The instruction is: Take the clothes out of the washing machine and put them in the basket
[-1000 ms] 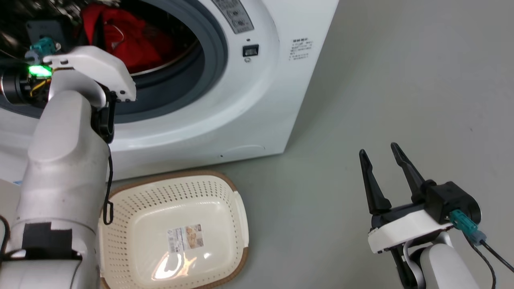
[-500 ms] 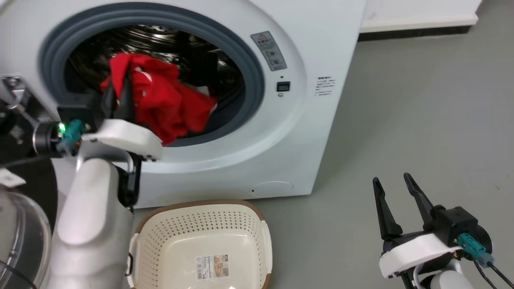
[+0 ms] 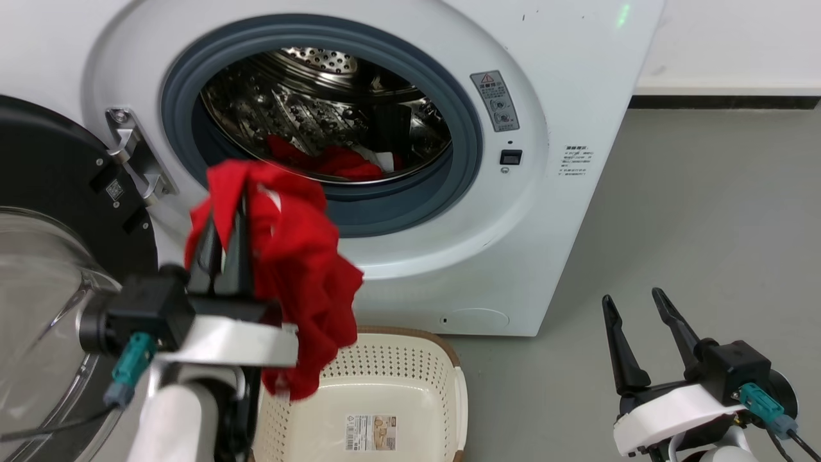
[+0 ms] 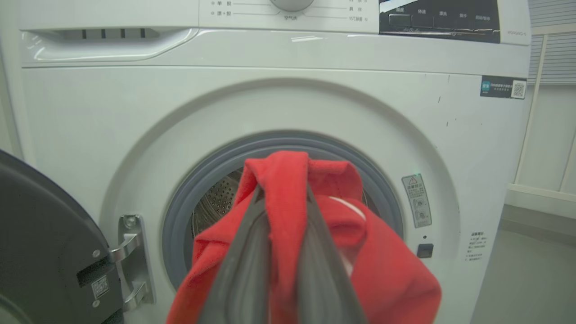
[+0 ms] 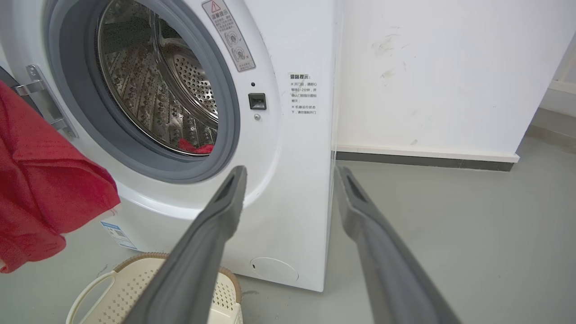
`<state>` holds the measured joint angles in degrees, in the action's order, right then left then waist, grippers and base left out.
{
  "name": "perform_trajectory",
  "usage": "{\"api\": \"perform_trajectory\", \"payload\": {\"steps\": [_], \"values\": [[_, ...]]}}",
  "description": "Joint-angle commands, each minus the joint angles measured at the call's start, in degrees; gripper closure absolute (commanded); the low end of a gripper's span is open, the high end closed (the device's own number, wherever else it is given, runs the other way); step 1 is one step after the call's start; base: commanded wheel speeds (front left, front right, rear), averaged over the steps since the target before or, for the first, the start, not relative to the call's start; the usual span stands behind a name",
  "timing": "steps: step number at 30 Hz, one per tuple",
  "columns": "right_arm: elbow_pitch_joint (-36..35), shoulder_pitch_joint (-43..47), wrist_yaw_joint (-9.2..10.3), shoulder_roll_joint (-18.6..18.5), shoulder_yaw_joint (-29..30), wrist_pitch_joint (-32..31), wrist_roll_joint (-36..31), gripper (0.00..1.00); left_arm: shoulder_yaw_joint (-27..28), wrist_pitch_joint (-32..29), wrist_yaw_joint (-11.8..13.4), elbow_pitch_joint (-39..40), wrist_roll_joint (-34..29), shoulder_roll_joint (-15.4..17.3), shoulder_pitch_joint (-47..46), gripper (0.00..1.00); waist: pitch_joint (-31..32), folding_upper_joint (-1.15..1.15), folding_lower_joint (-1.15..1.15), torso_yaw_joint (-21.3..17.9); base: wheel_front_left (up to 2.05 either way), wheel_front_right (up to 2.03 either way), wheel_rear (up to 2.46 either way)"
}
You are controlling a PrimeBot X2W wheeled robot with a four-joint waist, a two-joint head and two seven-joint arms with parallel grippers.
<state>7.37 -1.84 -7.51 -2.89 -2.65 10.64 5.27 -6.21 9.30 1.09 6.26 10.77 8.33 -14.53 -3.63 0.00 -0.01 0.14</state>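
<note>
The washing machine [image 3: 564, 77] stands with its porthole open and steel drum showing. My left gripper [image 3: 228, 205] is outside the drum, in front of the lower left rim, shut on a red garment [image 3: 295, 269] of the clothes. The garment drapes over both fingers and hangs down over the back left corner of the cream basket [image 3: 410, 359] on the floor. In the left wrist view the garment [image 4: 382, 270] hangs over my fingertips [image 4: 283, 193]. More red cloth [image 3: 333, 163] lies low in the drum. My right gripper [image 3: 632, 301] is open and empty over the floor at the lower right.
The black-framed glass door [image 3: 38, 269] hangs open at the left, beside my left arm, with its metal hinge [image 3: 131, 160] on the machine front. Grey floor [image 3: 705, 192] stretches to the right of the machine, up to a white wall with a dark skirting [image 3: 725, 99].
The head camera has tilted up. My left gripper has drawn the red garment out of the drum and up to in front of the machine, above the basket. The right gripper stays open.
</note>
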Motion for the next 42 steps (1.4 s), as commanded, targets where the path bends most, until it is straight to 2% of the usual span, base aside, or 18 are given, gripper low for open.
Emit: {"api": "perform_trajectory", "payload": {"steps": [1,5,11,17,28,35,42], "values": [[-0.6,0.8,0.04,0.0,0.0,-0.2,-0.1,0.00,-0.4,-1.0,0.5,1.1,0.6,-0.7,3.4,1.00,-0.7,0.00,0.01,0.4,0.00,0.00,0.00],[-1.4,0.2,0.04,0.0,-0.4,-0.6,-0.4,0.00,-0.8,-1.6,1.7,-0.9,1.9,-1.6,9.9,1.00,-2.9,0.00,0.01,0.6,0.00,0.00,0.00],[-3.1,-2.3,0.03,0.0,-1.0,-1.0,-1.1,0.00,-1.3,1.6,1.9,-13.6,4.8,-3.5,11.9,1.00,-9.6,0.00,0.01,0.3,0.00,0.00,0.00],[-4.7,-6.4,0.04,0.0,-2.1,-1.1,-1.9,0.00,-1.9,4.6,0.4,-29.0,6.5,-4.4,4.6,1.00,-19.1,0.00,0.01,-0.6,0.00,0.00,0.00],[-4.7,-13.3,0.04,0.0,-4.5,0.4,-1.6,0.00,-1.8,6.0,-1.3,-54.0,4.8,-4.1,-15.7,1.00,-35.7,0.00,0.01,-3.5,0.00,0.00,0.00],[-3.0,-17.6,0.04,0.1,-6.2,2.5,-1.1,0.00,0.3,5.9,-1.7,-68.3,6.3,-2.9,-25.5,1.00,-42.7,0.00,0.01,-6.2,0.00,0.00,0.00],[-1.2,-19.2,0.04,0.1,-7.0,3.7,0.2,0.00,1.0,5.9,-1.6,-74.9,7.0,-1.6,-28.3,1.00,-44.8,0.00,0.01,-7.7,0.00,0.00,0.00]]}}
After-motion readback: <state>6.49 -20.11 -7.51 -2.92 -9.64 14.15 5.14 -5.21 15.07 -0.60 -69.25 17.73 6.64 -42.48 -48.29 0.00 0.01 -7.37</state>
